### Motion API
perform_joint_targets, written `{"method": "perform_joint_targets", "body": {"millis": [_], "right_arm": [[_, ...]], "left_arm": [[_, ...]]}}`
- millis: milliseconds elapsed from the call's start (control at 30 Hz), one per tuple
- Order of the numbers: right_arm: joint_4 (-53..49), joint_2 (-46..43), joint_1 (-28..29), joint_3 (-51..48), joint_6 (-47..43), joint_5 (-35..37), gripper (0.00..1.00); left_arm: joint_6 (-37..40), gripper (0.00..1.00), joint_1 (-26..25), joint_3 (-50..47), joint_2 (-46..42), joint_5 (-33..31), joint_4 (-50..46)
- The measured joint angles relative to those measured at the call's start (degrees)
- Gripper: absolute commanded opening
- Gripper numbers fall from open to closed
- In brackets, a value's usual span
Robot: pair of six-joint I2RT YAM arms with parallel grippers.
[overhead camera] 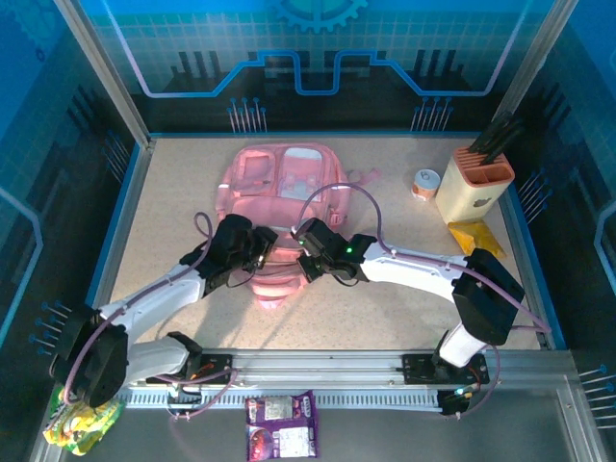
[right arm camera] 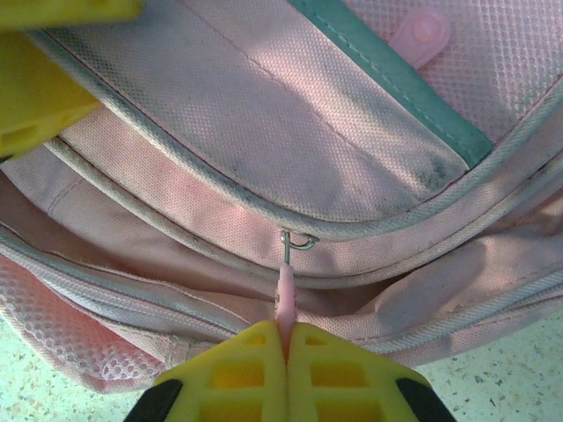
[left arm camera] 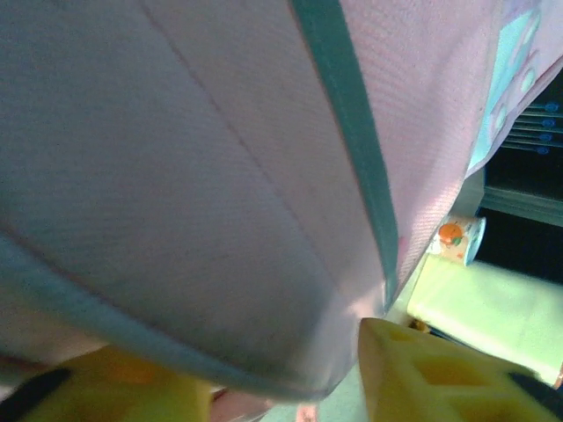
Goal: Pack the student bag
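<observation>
The student bag [overhead camera: 284,192], a soft pink backpack, lies flat in the middle of the table. Both grippers are at its near end. My right gripper [right arm camera: 287,332] is shut on the bag's pink zipper pull [right arm camera: 285,299], which hangs from a metal slider on the zip [right arm camera: 299,239]. In the top view this gripper [overhead camera: 310,262] sits at the bag's near right. My left gripper [overhead camera: 258,252] is at the bag's near left. Its yellow fingers [left arm camera: 440,378] stand apart, with a fold of the pink bag fabric [left arm camera: 220,220] between them and a small gap beside the right finger.
A cream and orange holder with dark pens [overhead camera: 476,185] stands at the back right, with a small can [overhead camera: 424,184] beside it and a yellow packet [overhead camera: 476,236] in front. Snack packets [overhead camera: 281,423] lie below the arm rail.
</observation>
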Motion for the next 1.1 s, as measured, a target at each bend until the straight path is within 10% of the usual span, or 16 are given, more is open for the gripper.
{"method": "perform_joint_targets", "body": {"millis": [233,800,900,1100], "right_arm": [[2.1,0.0,-2.4,-2.3,-0.1,0.2,0.00],[6.2,0.1,-11.2,-0.7,-4.5,-1.6,0.00],[5.9,-0.2,-11.5,-0.7,-4.6,-1.8,0.00],[4.9,-3.4,-14.0,-0.9,-5.1,-4.9,0.56]], "left_arm": [[0.9,0.00,0.3,0.9,0.9,-2.2,-1.6],[7.5,0.00,4.3,3.7,2.1,1.5,-4.2],[8.5,0.16,4.3,3.7,2.1,1.7,-4.2],[12.9,0.49,4.4,4.4,1.3,2.7,-5.4]]}}
